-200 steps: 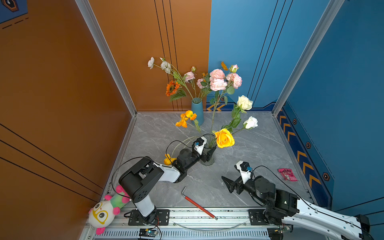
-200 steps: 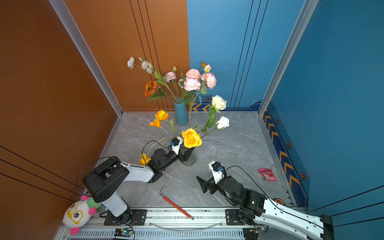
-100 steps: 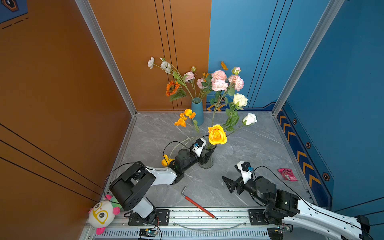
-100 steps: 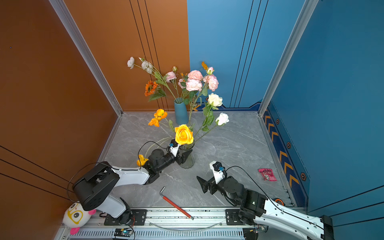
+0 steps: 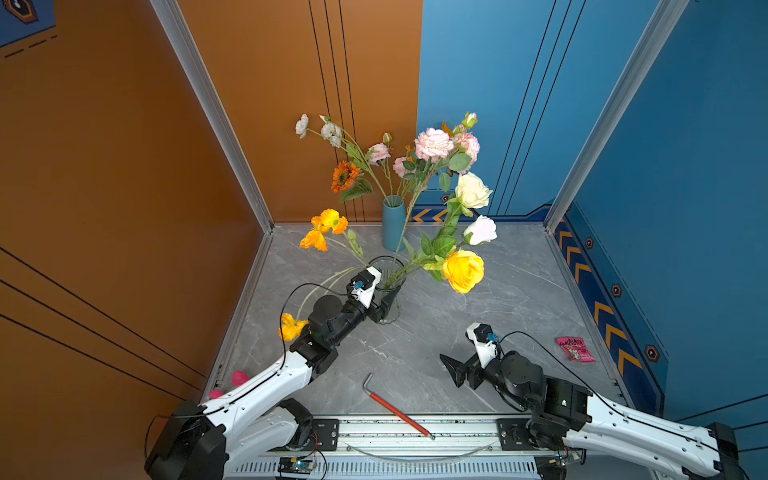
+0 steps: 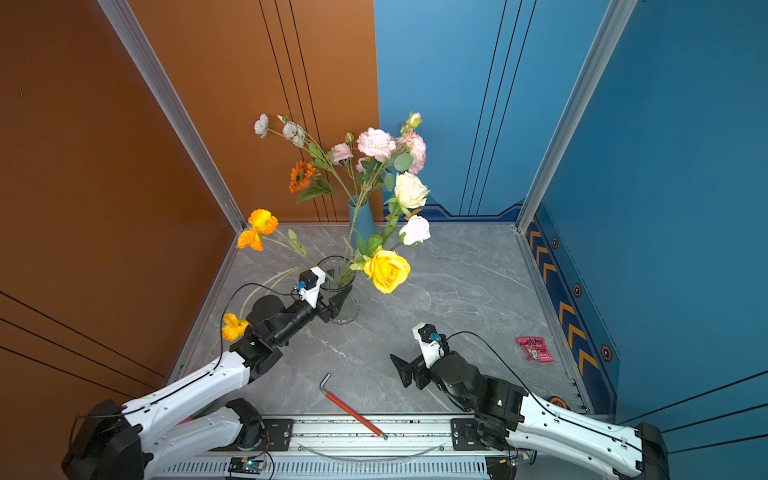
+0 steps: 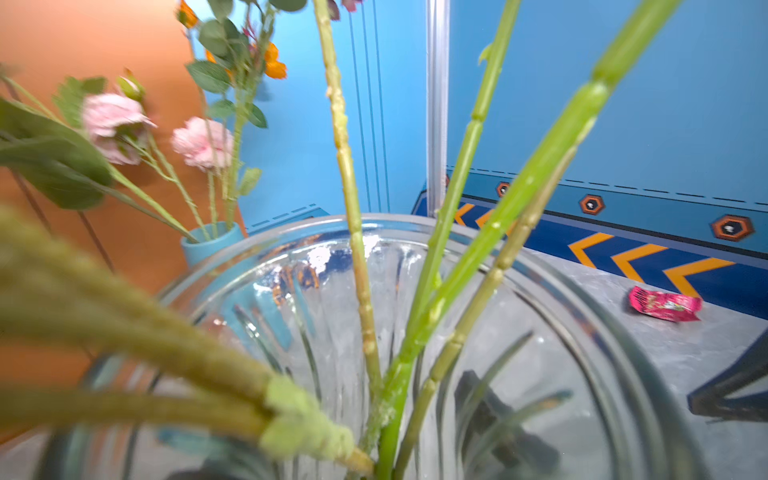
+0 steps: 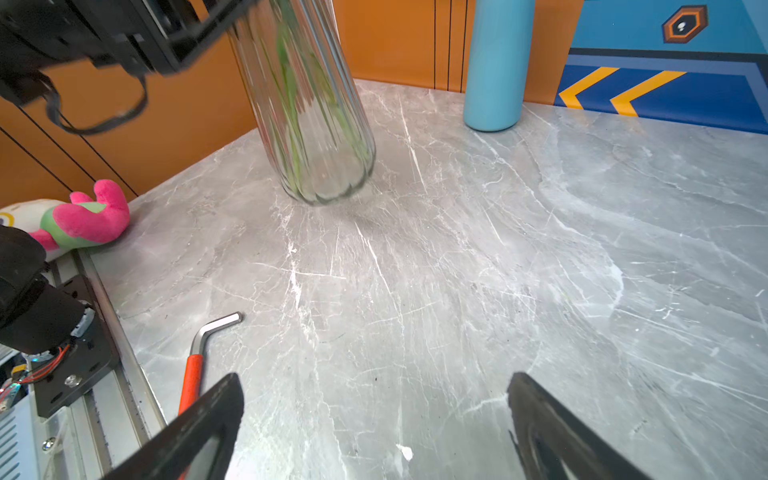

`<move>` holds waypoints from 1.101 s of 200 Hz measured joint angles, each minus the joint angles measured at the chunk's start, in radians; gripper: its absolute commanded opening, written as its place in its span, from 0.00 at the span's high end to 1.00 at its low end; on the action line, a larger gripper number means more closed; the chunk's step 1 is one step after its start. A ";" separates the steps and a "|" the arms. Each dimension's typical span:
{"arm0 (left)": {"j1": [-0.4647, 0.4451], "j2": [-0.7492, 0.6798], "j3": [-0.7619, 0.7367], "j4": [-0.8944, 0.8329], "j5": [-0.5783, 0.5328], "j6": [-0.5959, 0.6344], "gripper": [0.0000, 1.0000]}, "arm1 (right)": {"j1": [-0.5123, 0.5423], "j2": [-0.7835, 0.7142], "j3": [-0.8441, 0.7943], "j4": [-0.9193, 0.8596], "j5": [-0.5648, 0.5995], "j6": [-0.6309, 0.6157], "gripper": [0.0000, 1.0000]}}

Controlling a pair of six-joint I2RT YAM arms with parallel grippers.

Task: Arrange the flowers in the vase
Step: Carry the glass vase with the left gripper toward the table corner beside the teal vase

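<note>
gripping the tilted glass vase (image 5: 395,311) around its body with left gripper (image 5: 386,305), jaws part closed on it, with the flowers (image 5: 463,270) stems-down inside and blooms fanning out above. hovering right gripper (image 5: 451,370) over table (image 5: 498,299) near hex key (image 5: 395,409), jaws wide, nothing in them.

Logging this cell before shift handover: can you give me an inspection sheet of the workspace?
Surface: grey marbled tabletop, no spills seen.
Job's things: glass vase, tilted, holds the yellow rose, cream roses and orange poppies; blue vase at the back holds the orange sunflower and white blooms.
Clutter: red-handled hex key at the front edge; pink packet on the right; plush toy at the front left corner.
Pincers: left pincer closed on the glass vase; right pincer open, empty.
Cables: black cable loop at each wrist.
Surroundings: orange wall panels and blue wall panels.
</note>
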State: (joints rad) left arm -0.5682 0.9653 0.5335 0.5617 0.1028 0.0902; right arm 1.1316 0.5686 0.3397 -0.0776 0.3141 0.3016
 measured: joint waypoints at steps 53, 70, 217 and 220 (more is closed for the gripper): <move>0.240 -0.127 0.120 -0.299 -0.013 0.022 0.65 | -0.087 0.276 0.272 0.035 -0.061 -0.018 0.00; 0.365 -0.143 0.150 -0.364 0.000 0.014 0.66 | -0.105 0.365 0.348 0.063 -0.105 -0.032 0.00; 0.807 0.273 0.203 -0.016 -0.017 -0.135 0.65 | -0.078 0.669 0.490 0.162 -0.236 -0.050 0.00; 0.812 0.288 0.204 -0.003 -0.017 -0.137 0.65 | -0.078 0.670 0.490 0.164 -0.236 -0.050 0.00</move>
State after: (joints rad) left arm 0.2436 1.2530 0.7376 0.5583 0.0856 -0.0467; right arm 1.0538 1.2388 0.8295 0.0868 0.0780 0.2516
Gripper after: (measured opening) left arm 0.676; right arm 0.999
